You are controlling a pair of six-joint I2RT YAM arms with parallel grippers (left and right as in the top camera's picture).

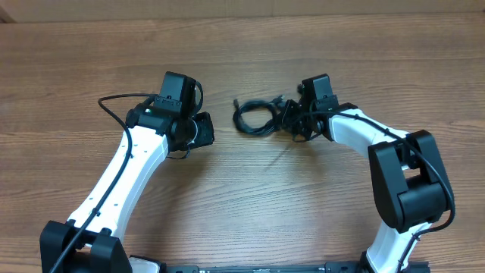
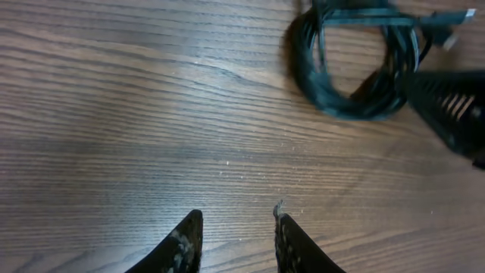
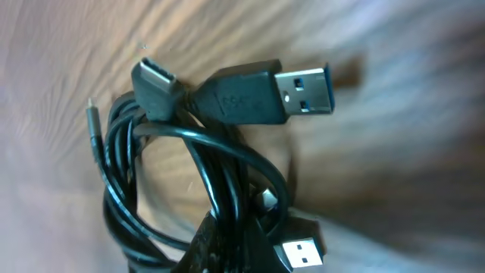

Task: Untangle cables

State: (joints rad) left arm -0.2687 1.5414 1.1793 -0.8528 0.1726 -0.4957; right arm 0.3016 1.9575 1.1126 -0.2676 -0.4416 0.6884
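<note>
Opposite the parted, empty left fingers (image 2: 186,244), right fingers (image 2: 447,108) clamp cables (image 1: 254,119).

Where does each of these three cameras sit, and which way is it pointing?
Overhead: fixed above, looking straight down on the table; both white arms, the left gripper and right gripper show, cables between them.
Left wrist: rides the left arm, looking past its own two fingertips across bare wood towards the cables.
Right wrist: rides the right arm, very close on the cables and a USB plug; its own fingers barely show at the bottom edge.
Shared: all three views show the cables.
</note>
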